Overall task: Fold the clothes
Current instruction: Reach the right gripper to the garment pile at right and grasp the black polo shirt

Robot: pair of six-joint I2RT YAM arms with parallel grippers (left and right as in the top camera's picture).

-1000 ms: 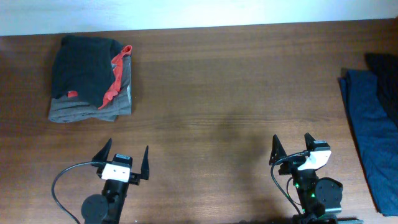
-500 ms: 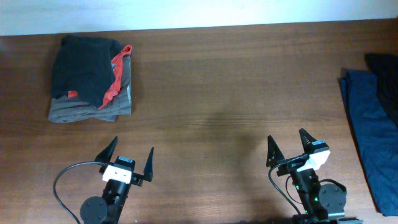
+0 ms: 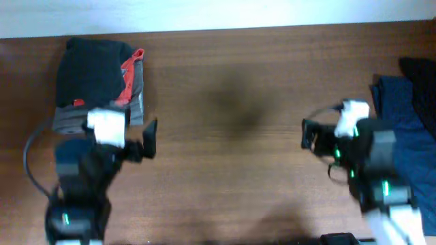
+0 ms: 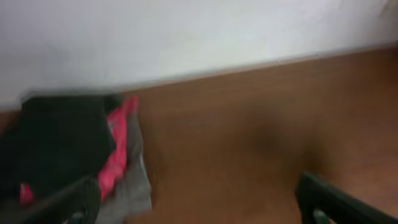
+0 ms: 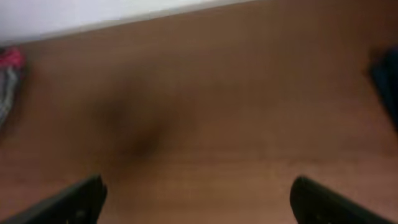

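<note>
Clothes lie in two places. A folded stack with a black piece on top, red and grey under it, sits at the back left; the left wrist view shows it too. At the right edge lie a blue garment and a black one; I cannot tell which piece is the shirt. My left gripper hovers open by the stack's front edge, blurred, and nothing is between the fingers. My right gripper hangs open over bare wood just left of the blue garment, empty.
The brown wooden table ends at a white wall at the back. A black cable loops beside the left arm. Both arms are motion-blurred in the overhead view.
Both arms have risen and swung away from the front edge toward the back, the left toward the folded stack, the right toward the blue garment. Both grippers stayed open.
</note>
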